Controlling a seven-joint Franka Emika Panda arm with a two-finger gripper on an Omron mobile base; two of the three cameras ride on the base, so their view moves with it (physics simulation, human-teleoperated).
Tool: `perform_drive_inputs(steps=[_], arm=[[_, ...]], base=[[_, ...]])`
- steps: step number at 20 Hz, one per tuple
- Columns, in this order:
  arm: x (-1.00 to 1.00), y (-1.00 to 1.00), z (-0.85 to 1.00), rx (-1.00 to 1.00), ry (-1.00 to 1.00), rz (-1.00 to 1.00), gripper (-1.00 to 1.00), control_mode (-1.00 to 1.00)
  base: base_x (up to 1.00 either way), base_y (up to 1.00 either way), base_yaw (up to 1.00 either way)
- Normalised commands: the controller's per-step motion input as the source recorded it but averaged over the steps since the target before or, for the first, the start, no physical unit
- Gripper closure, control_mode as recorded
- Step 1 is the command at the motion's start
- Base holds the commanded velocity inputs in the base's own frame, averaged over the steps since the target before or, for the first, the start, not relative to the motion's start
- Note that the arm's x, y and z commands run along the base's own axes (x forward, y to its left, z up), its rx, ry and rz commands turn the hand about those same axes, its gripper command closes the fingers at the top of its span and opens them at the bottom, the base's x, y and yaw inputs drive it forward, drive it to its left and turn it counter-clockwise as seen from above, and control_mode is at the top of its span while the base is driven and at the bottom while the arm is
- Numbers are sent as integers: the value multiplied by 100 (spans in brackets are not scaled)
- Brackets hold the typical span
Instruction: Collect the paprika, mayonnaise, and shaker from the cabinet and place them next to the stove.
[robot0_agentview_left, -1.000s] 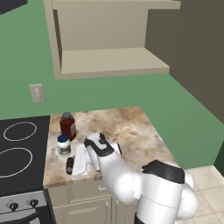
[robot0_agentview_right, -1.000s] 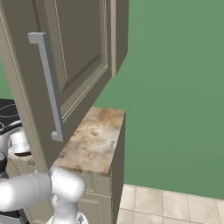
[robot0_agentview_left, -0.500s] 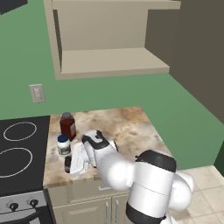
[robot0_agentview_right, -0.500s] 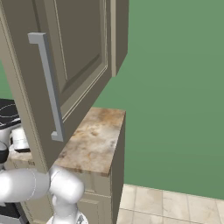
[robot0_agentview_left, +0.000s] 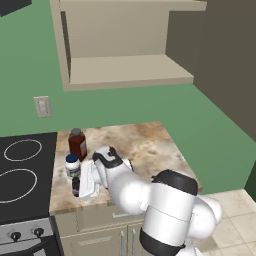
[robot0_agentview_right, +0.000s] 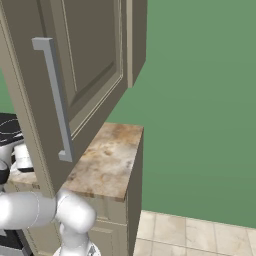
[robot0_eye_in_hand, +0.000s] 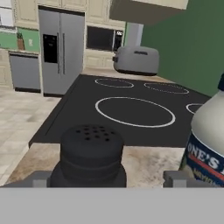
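Observation:
The black shaker stands on the counter near its stove-side edge, between my gripper's fingertips, which stand apart from it, open. In the left base view the gripper reaches low over the counter's front left corner, with the shaker mostly in view just left of the hand. The white mayonnaise jar with its blue lid stands just behind it; it shows at the right edge of the hand view. The red-brown paprika bottle stands farther back. The stove lies just left of them. The beige cabinet hangs above.
A cabinet door with a grey handle stands open over the counter in the right base view. Beyond the stove sit a toaster and a steel fridge. A wall outlet is behind the stove.
The gripper has opened and let go of the shaker, which now stands on the counter. Before that the arm had shifted slightly towards the stove.

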Motion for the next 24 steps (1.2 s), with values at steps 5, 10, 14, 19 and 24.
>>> perform_drive_inputs(steps=[5, 10, 14, 19, 24], arm=[[-17, -2, 2, 0, -9, 0, -100, -100], [-35, -8, 19, 0, -9, 0, -100, -100], [-42, -7, 36, 0, -9, 0, -100, -100], [-28, -14, 54, 0, -9, 0, -100, -100], [-21, -2, 65, 0, -8, 0, -100, -100]], base=[[0, 0, 0], [0, 0, 0], [0, 0, 0], [0, 0, 0], [0, 0, 0]])
